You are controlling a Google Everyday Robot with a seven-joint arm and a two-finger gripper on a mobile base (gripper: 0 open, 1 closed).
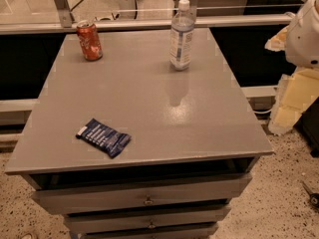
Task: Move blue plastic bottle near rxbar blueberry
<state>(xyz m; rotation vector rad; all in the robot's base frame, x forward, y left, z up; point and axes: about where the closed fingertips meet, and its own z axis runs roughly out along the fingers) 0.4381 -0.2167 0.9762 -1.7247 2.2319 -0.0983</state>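
The blue plastic bottle (pixel 181 35), clear with a white cap and a pale label, stands upright at the back of the grey table (pixel 149 98), right of centre. The rxbar blueberry (pixel 103 137), a flat dark navy wrapper with a white end, lies near the table's front left. My gripper (pixel 291 98) shows as pale yellow parts at the right edge of the view, below the white arm joint (pixel 304 29). It is off the table's right side, well away from the bottle and holding nothing that I can see.
A red soda can (pixel 89 40) stands upright at the table's back left corner. The table has drawers (pixel 147 198) below its front edge. A rail (pixel 149 23) and glass run behind it. Speckled floor (pixel 279 193) lies to the right.
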